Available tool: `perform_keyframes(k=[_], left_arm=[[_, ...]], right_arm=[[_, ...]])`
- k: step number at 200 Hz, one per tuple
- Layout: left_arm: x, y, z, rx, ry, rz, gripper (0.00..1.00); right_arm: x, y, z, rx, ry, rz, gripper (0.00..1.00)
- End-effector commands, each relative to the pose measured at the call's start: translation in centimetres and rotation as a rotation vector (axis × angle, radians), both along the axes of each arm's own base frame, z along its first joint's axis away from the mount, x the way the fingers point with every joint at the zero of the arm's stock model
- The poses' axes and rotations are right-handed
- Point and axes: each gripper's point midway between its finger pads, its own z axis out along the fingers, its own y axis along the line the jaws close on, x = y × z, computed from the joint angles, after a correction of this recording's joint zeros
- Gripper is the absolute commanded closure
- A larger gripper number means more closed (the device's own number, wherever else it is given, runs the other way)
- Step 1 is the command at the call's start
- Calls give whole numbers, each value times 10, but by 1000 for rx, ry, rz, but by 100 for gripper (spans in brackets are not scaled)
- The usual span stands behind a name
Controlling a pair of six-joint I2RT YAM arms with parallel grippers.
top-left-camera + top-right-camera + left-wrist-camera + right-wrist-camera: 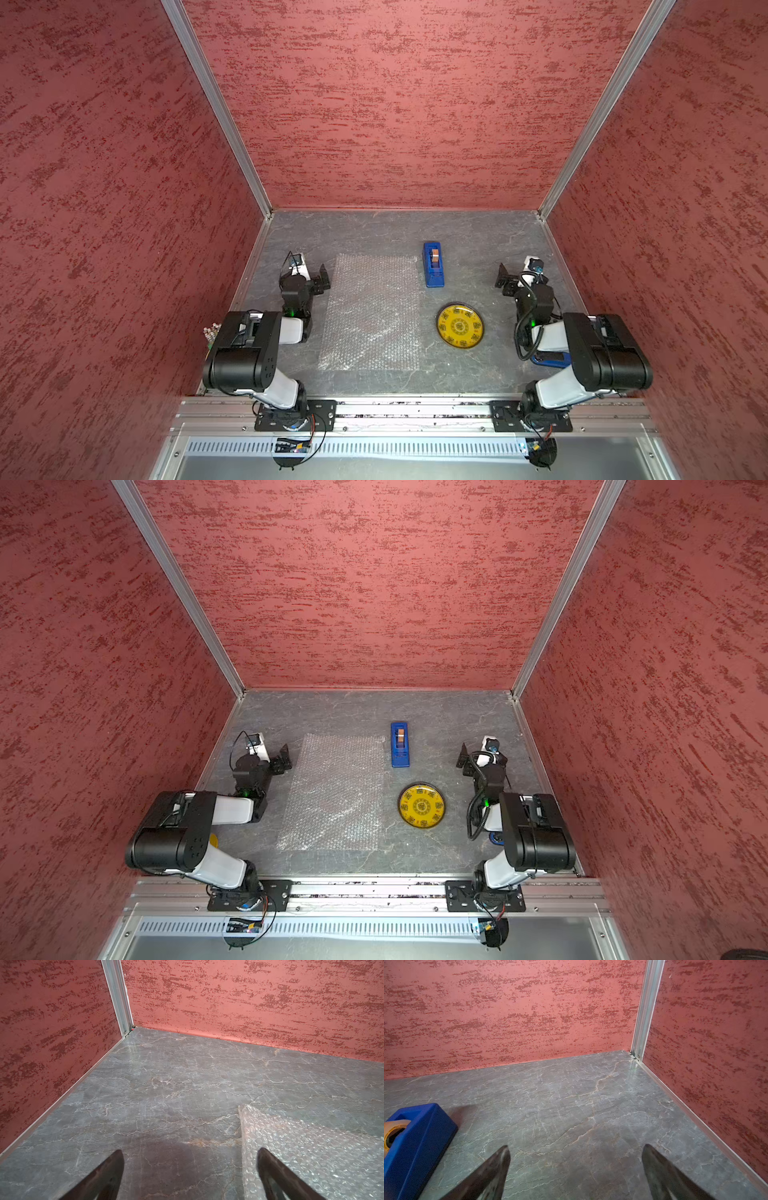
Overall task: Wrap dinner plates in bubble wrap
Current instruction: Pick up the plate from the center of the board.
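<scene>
Two pincers, both spread wide and empty, hang over the desk (374,232). Take the desk as a dial, 12 at the back wall (415,104), 6 at the robot's rail (415,409). The wrap (372,311) lies flat from the centre out toward 9, its long axis running 12 to 6. The plate (460,324) sits face up at about 4, apart from the wrap's right edge, bare desk between them. A blue dispenser (433,264) stands at about 1, beyond the plate.

The right pincer (505,279) is nearer the plate, which lies at about 7 or 8 from it, back toward the robot; its wrist view shows only dispenser and bare desk. The left pincer (322,279) hangs just beside the wrap's far left corner, one finger (274,1174) over that edge in its wrist view.

Nothing is wrapped yet. The first move looks to be the right arm's: take the plate by its rim and carry it toward 9 onto the wrap. A flat plate on a hard desk gives the jaws little to bite.
</scene>
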Motion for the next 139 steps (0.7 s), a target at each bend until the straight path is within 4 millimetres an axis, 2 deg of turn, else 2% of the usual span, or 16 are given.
perform_keyframes(k=[1, 139], left_arm=[[4, -1, 11, 12, -38, -6, 1], [2, 0, 10, -30, -40, -48, 1]], right_arm=[[2, 7, 3, -16, -10, 46, 1], [2, 2, 3, -8, -7, 15, 1]])
